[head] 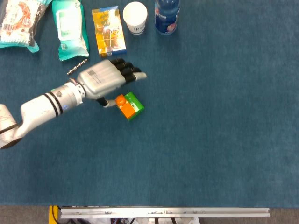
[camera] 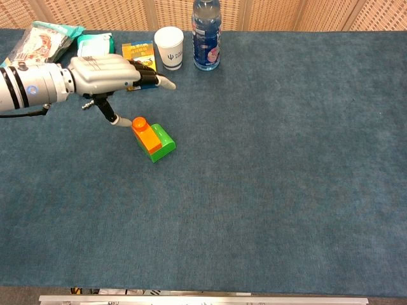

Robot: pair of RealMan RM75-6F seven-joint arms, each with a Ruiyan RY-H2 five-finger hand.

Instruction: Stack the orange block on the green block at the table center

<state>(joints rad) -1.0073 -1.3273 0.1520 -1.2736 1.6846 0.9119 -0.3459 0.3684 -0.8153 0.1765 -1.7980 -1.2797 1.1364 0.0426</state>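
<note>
Orange block [camera: 147, 136] seated on green block [camera: 163, 145], the pair left of table centre on the blue cloth [head: 210, 140]. Left hand [head: 105, 80] just above and beside, fingers spread, holding nothing, thumb tip near the orange block but seemingly apart from it. Right hand nowhere in either view. Judged as the release step, stacking apparently done. Next: lift clear without nudging the stack; perhaps shift the pair toward centre.
</note>
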